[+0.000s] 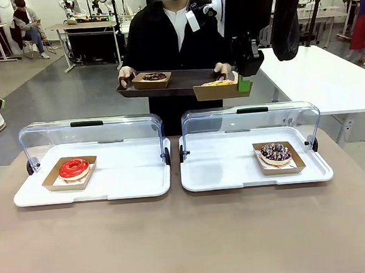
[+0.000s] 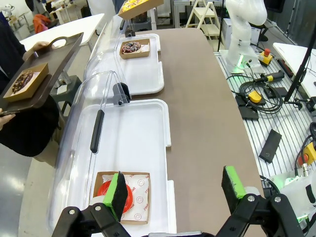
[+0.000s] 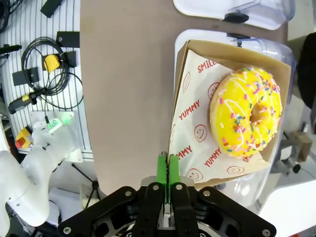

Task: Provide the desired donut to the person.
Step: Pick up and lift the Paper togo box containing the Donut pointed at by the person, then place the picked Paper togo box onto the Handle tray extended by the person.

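The person in a black long-sleeved top [image 1: 162, 34] holds a dark brown rectangular tray [image 1: 185, 84] level, long axis across the table. The right gripper [image 3: 168, 165], fingers pinched shut on a brown cardboard box [image 3: 197, 123] carrying the yellow sprinkled donut [image 3: 246, 112], hangs at the tray's near edge. The left gripper [image 2: 175, 190] is spread wide, holding nothing.

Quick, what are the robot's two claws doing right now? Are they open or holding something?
Left gripper: open, holding nothing, off to the left of the red donut.
Right gripper: closed on the edge of the cardboard tray carrying the yellow sprinkled donut.
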Available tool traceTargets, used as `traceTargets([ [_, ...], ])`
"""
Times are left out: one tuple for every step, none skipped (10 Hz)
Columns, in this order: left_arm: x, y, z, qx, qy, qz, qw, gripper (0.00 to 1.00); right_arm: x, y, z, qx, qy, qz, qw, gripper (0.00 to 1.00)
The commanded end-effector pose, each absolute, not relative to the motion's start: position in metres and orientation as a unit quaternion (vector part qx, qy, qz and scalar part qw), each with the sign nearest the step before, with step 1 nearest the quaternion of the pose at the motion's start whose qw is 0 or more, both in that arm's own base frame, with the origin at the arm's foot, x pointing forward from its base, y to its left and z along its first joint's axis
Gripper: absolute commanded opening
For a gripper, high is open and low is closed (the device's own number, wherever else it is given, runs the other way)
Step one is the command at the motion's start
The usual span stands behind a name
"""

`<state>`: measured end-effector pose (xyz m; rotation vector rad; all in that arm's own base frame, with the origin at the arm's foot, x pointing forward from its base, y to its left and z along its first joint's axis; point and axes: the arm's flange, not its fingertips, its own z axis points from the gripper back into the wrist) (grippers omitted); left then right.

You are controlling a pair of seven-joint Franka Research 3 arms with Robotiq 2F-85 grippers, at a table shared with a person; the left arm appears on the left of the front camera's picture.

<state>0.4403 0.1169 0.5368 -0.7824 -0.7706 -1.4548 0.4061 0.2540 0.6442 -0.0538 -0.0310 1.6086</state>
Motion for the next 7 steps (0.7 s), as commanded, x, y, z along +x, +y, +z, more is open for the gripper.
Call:
traceTargets([
  [0.4378,0.1165,0.5376,-0.338,-0.338,-0.631,0.611,1.0,0.4026,0.2492,0.6386,-0.018,-0.013,0.718,0.696,0.0],
  [0.4378,0.1165,0.5376,-0.338,-0.338,-0.631,0.611,1.0,0.4026,0.2492,0.6386,-0.018,-0.013,0.718,0.696,0.0],
  [0.4378,0.1165,0.5376,-0.338,-0.338,-0.631,0.611,1.0,0.4026,0.2492,0.6386,-0.018,-0.013,0.718,0.696,0.0],
  [0.4378,0.1165,0.5376,-0.338,-0.338,-0.631,0.611,1.0,0.4026,0.2492,0.6386,-0.018,-0.013,0.718,0.696,0.0],
  [0.4378,0.1165,0.5376,-0.338,-0.338,-0.631,0.611,1.0,0.4026,0.2492,0.6386,-0.018,-0.013,0.718,0.696,0.0],
  [0.4378,0.1165,0.5376,-0.338,-0.338,-0.631,0.611,1.0,0.4026,0.2492,0.6386,-0.018,-0.013,0.718,0.696,0.0],
  [0.4378,0.1165,0.5376,-0.338,-0.338,-0.631,0.611,1.0,0.4026,0.2492,0.6386,-0.018,-0.013,0.718,0.696,0.0],
])
